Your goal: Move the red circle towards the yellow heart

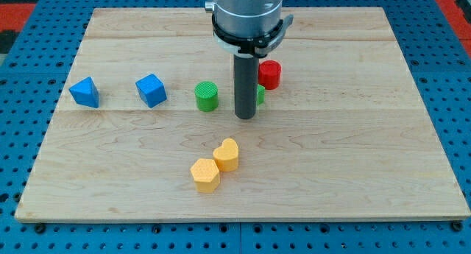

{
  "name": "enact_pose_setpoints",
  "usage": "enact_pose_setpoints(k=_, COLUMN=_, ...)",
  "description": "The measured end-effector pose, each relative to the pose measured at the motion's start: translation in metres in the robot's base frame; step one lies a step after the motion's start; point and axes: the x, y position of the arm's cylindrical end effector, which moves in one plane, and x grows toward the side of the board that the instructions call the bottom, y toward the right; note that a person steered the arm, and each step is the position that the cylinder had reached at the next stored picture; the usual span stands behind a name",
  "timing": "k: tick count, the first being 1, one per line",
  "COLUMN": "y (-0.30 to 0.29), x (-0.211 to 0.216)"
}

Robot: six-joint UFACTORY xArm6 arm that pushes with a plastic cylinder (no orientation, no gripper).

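Note:
The red circle point(270, 74) stands on the wooden board right of centre, toward the view's top. The yellow heart point(227, 154) lies below the centre, touching a yellow hexagon point(205, 174) at its lower left. My tip point(245, 117) rests on the board below and left of the red circle, well above the yellow heart. The rod hides most of a green block point(260, 94) that sits just below the red circle.
A green circle point(207, 96) stands left of my tip. A blue cube point(151, 90) and a blue triangle-like block point(85, 92) lie further to the view's left. The board's edge point(243, 219) runs along the view's bottom.

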Motion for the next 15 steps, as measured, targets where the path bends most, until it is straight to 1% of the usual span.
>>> enact_pose_setpoints(k=1, y=0.073, x=0.018)
enact_pose_setpoints(k=2, y=0.147, x=-0.041)
enact_pose_setpoints(k=3, y=0.137, x=-0.119)
enact_pose_setpoints(k=4, y=0.041, x=-0.154)
enact_pose_setpoints(k=5, y=-0.047, x=-0.164)
enact_pose_setpoints(k=6, y=-0.033, x=-0.131)
enact_pose_setpoints(k=7, y=0.024, x=-0.100)
enact_pose_setpoints(k=9, y=0.113, x=-0.086)
enact_pose_setpoints(k=10, y=0.117, x=-0.056)
enact_pose_setpoints(k=11, y=0.102, x=-0.040)
enact_pose_setpoints(k=12, y=0.121, x=-0.029)
enact_pose_setpoints(k=13, y=0.160, x=-0.025)
enact_pose_setpoints(k=15, y=0.132, x=0.019)
